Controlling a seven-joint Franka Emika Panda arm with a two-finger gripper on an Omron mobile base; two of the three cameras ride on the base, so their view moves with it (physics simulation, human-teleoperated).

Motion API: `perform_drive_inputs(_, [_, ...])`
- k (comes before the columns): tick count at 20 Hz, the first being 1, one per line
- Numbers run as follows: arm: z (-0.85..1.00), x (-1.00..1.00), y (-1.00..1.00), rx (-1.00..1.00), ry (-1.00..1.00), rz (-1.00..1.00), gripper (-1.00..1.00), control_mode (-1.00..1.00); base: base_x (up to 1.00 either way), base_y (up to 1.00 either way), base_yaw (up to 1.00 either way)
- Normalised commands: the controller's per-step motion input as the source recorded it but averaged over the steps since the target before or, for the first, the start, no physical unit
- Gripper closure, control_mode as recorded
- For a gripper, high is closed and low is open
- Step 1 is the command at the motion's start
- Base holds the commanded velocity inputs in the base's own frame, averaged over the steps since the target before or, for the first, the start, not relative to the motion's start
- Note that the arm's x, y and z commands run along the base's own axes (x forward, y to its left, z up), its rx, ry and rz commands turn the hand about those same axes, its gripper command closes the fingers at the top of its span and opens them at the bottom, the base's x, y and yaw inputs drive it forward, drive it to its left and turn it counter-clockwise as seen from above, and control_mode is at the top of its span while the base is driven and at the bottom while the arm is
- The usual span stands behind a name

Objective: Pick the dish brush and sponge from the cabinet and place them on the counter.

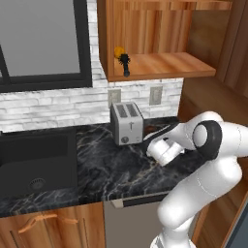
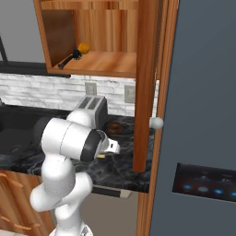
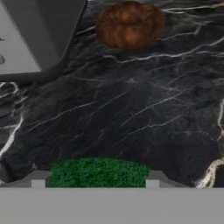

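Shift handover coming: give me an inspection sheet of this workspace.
Surface: counter, black marble, sponge low over it.
Job's things: sponge between the fingers; brush on the cabinet shelf.
Clutter: toaster; brown donut-like thing beside it; orange ball by the brush.
Gripper: shut on the sponge.
Cables: nothing seen.
Surroundings: sink, window, wall outlets, open cabinet door.

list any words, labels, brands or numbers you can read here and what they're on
None can be read.
The dark panel on the grey door carries small glowing blue marks, too blurred to read.
The toaster shows only a knob on its front, no lettering.
The wall outlets are blank.
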Motion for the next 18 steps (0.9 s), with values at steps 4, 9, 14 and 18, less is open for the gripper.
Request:
perform_drive_inputs(4, [-0.16, 0.01, 0.00, 0.00, 0.00, 0.00, -1.00, -1.00, 0.00, 0.00, 0.00])
perform_drive_inputs(9, [0.02, -0.01, -0.03, 0.00, -0.01, 0.00, -1.00, -1.00, 0.00, 0.00, 0.00])
perform_drive_inputs(14, [0.11, 0.00, -0.01, 0.00, -0.02, 0.00, -1.00, -1.00, 0.00, 0.00, 0.00])
perform_drive_inputs(18, [0.37, 0.00, 0.00, -0.04, 0.00, 0.00, -1.00, -1.00, 0.00, 0.00, 0.00])
